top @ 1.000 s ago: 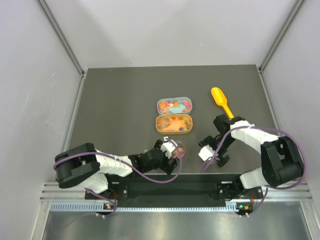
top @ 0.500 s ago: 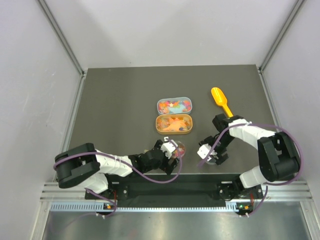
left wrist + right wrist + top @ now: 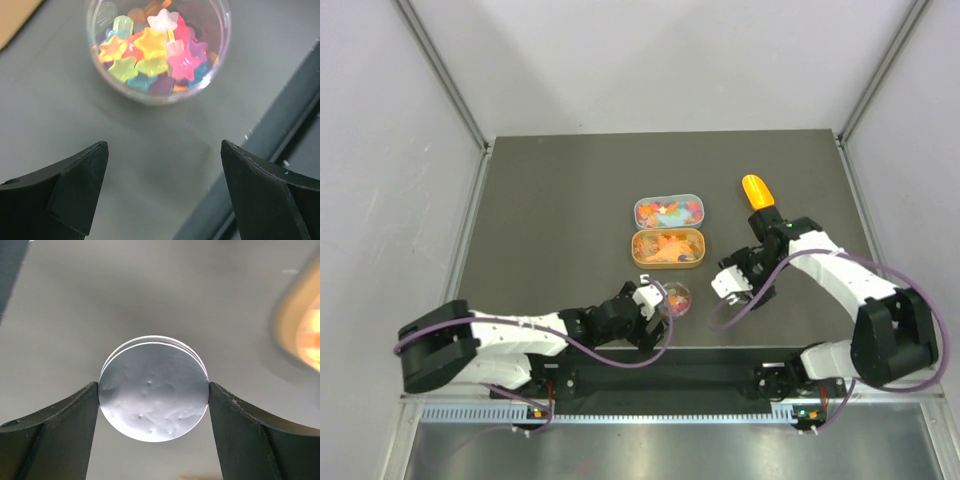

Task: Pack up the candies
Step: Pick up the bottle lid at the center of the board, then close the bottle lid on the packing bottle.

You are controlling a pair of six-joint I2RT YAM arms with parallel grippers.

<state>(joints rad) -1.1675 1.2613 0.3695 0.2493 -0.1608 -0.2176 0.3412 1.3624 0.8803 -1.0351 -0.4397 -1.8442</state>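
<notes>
A small clear round jar holds many star-shaped candies in yellow, pink, green and orange. It stands near the table's front edge in the top view. My left gripper is open and empty, just short of the jar, with its jaws wider than the jar. It also shows in the top view. My right gripper is shut on a round silver lid, held by its rim above the table. In the top view the right gripper is right of the jar.
Two oval tins lie mid-table, one with mixed candies and one with orange contents. The orange tin's edge shows blurred in the right wrist view. An orange scoop lies behind the right arm. The table's front rail is right of the jar in the left wrist view.
My right gripper has moved away from the front edge with the lid in it. My left gripper has drawn back a little from the jar, and that arm has stretched out to the left.
</notes>
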